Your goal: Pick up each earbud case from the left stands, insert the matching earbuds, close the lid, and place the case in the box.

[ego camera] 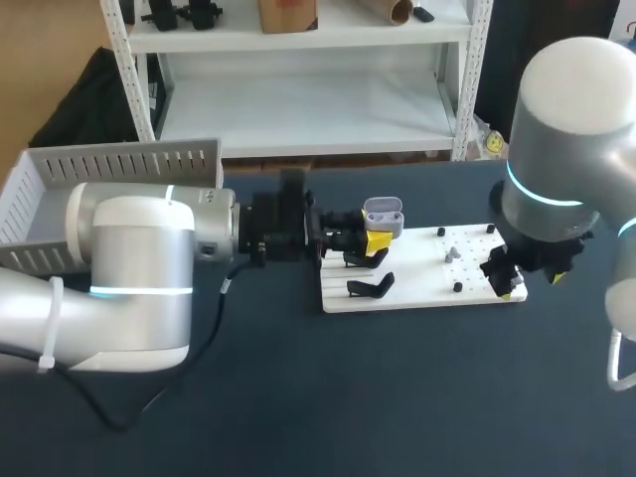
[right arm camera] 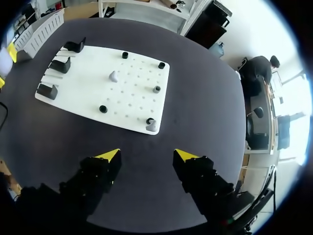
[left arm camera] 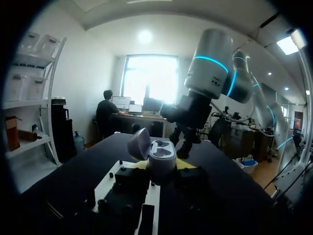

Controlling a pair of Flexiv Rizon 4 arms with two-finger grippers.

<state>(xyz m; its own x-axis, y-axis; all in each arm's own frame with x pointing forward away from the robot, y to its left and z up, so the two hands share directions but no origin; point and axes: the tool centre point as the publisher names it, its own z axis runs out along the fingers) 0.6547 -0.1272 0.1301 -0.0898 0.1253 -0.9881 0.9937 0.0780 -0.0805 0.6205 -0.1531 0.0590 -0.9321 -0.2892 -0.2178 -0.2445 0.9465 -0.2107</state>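
One open earbud case sits clamped in my left gripper above the white board, right gripper spread empty just off its right edge, so grabbing an earbud looks next.

**Open earbud case in my left gripper**

Grey and upright, lid tipped back, it is held above the black stands at the white board's left end. Two grey earbuds lie apart on that board. The pale slotted box stands further left.
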